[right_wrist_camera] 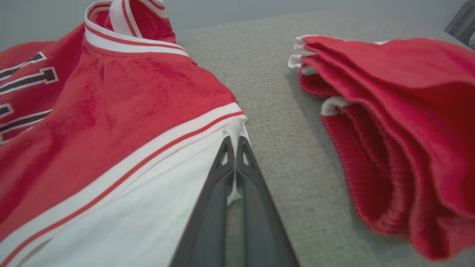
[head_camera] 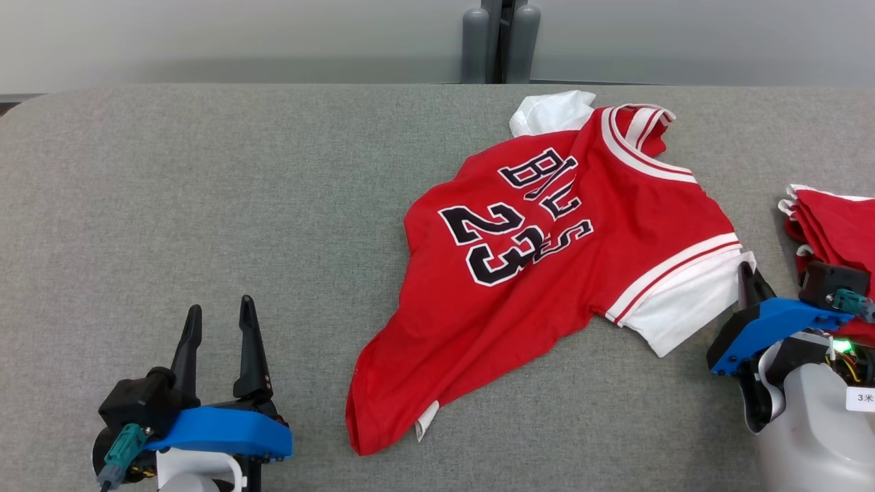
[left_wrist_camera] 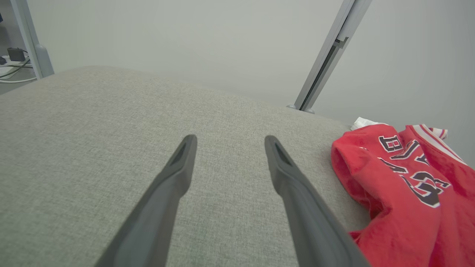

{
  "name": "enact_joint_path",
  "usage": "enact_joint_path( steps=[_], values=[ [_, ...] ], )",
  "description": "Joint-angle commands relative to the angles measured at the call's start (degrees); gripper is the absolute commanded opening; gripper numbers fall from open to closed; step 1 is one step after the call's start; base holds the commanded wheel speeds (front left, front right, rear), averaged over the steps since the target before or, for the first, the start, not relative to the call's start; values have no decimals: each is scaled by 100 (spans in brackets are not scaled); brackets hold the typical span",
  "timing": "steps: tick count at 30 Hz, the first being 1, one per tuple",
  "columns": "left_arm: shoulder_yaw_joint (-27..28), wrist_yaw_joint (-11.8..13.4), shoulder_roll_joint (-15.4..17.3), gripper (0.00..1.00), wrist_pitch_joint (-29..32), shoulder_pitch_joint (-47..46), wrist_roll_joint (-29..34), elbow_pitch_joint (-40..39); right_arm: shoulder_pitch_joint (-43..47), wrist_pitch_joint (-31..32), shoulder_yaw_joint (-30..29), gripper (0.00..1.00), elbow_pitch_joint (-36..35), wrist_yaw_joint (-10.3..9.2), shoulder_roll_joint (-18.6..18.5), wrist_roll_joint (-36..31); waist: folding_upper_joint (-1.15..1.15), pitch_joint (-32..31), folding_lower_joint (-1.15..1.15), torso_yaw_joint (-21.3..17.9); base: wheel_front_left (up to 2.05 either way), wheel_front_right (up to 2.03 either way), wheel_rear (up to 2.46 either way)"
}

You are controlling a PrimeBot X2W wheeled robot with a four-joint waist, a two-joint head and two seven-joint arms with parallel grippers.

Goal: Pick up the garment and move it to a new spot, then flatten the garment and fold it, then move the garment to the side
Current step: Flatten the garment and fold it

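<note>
**Right gripper clenched on the white sleeve of the red garment**

The garment (head_camera: 547,260) lies on the right half of the surface (head_camera: 205,191), a broad slab covered in coarse grey woven cloth with a rounded far-left corner. It is a red jersey of soft, slightly fuzzy knit, spread loosely and rumpled. Its striped red-and-white ribbed collar (head_camera: 639,133) points toward the far edge, and its hem (head_camera: 383,410) trails toward the near edge. Black letters and the number 23, outlined in white, run crookedly across the creased front. Both sleeves are smooth white fabric. One is bunched at the far edge, and the other (head_camera: 690,301) fans out toward the right edge below a red-and-white striped band.

The right gripper (head_camera: 748,277) sits at that sleeve's outer edge. In the right wrist view its two dark tapered fingers are pressed together, with a sliver of the white cloth pinched between them (right_wrist_camera: 233,142).

The left gripper (head_camera: 220,307) is released near the near-left corner, well apart from the garment. Its fingers are spread in a V above bare cloth (left_wrist_camera: 231,140).

A stack of folded red garments (head_camera: 837,225) with ribbed edges rests at the right edge.
</note>
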Motion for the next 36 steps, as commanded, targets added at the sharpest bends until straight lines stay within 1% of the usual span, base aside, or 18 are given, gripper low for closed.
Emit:
enact_joint_path(
  steps=[1, 5, 7, 8, 9, 15, 18, 23, 24, 25, 27, 28, 29, 32, 36],
  values=[
    [-2, 20, 42, 100, 4, -74, 9, -22, -50, -77, 14, 0, 16, 1, -26, -8, 0, -7, 0, -13, 0, 0, 0],
    [4, 39, 46, 100, -6, 0, -17, -14, 230, -272, 143, 0, -177, 0, -2, 142, 0, -72, 0, -55, 0, 0, 0],
    [27, 53, 40, 100, -23, 68, -44, -1, 475, -300, 284, 0, -351, 1, 20, 400, 0, -126, 0, -106, 0, 0, 0],
    [27, 53, 40, 100, -23, 68, -44, -1, 475, -300, 284, 0, -351, 1, 20, 400, 0, -126, 0, -106, 0, 0, 0],
    [48, 60, 35, 100, -38, 129, -57, 13, 798, -250, 502, 0, -603, 1, 36, 668, 0, -185, 0, -175, 0, 0, 0],
    [117, 100, 80, 100, -53, 248, -108, -71, 1845, 49, 1014, 0, -1812, 1, 35, 1459, 0, -324, 0, -464, 0, 0, 0],
    [121, 82, 92, 100, -61, 245, -131, -84, 2236, 271, 1094, 0, -2366, 1, 34, 1772, 0, -360, 0, -574, 0, 0, 0],
    [85, 63, 98, 100, -56, 244, -141, -47, 2757, 543, 1131, 0, -2851, 1, 37, 1958, 0, -412, 0, -617, 0, 0, 0],
    [82, 67, 101, 100, -56, 258, -142, -40, 2851, 564, 1141, 5, -2920, 1, 35, 1994, 0, -428, 0, -623, 0, 0, 0],
    [78, 67, 108, 100, -56, 277, -146, -29, 2944, 591, 1150, 23, -2984, 1, 35, 2015, 0, -444, 0, -628, 0, 0, 0],
    [68, 69, 120, 100, -50, 316, -153, -10, 3115, 635, 1148, 45, -3103, 1, 36, 1972, 0, -495, 0, -641, 0, 0, 0],
    [60, 72, 122, 100, -45, 331, -152, -3, 3187, 660, 1128, 77, -3183, 1, 35, 1939, 0, -523, 0, -646, 0, 0, 0],
    [51, 71, 127, 100, -36, 350, -154, 7, 3256, 676, 1099, 100, -3267, 1, 35, 1925, 0, -555, 0, -656, 0, 0, 0],
    [-7, 27, 165, 100, 27, 398, -150, 25, 3450, 741, 1005, 100, -3599, 1, 37, 1837, 0, -650, 0, -700, 0, 0, 0],
    [-229, -93, 217, 100, 298, 415, -103, 103, 3540, 879, 904, 100, -4298, 1, 37, 1761, 0, -735, 0, -778, 0, 0, 0]
  ],
)
